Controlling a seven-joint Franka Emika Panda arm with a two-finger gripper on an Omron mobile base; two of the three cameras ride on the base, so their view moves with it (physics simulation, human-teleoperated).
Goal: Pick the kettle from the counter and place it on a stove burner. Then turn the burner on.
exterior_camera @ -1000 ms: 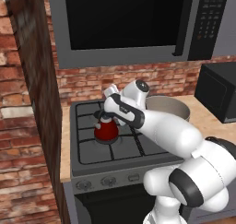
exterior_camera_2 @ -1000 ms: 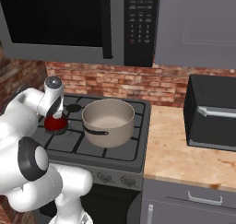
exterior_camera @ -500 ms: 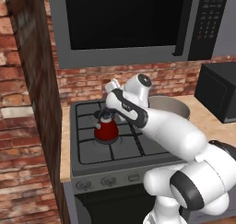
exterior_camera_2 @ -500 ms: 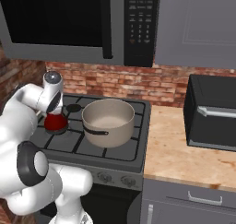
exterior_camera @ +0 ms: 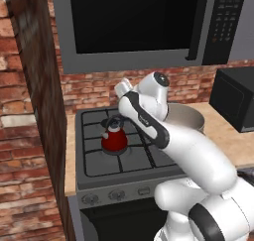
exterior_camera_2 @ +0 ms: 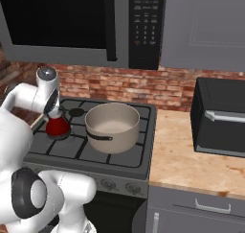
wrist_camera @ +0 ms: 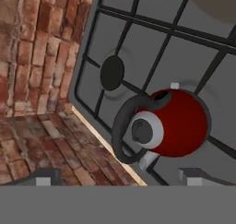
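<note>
Hand view: small glossy red kettle (wrist_camera: 179,121) sits on the stove's near-left grate; gripper (wrist_camera: 117,177) released, above it.

One red kettle (exterior_camera: 115,138), centre-left of the left base view. One beige pot (exterior_camera_2: 113,126), centre of the right base view. One microwave (exterior_camera_2: 81,23) across the top. One black toaster oven (exterior_camera_2: 221,117) at right. One free burner cap (wrist_camera: 112,73) seen from the hand view.
</note>
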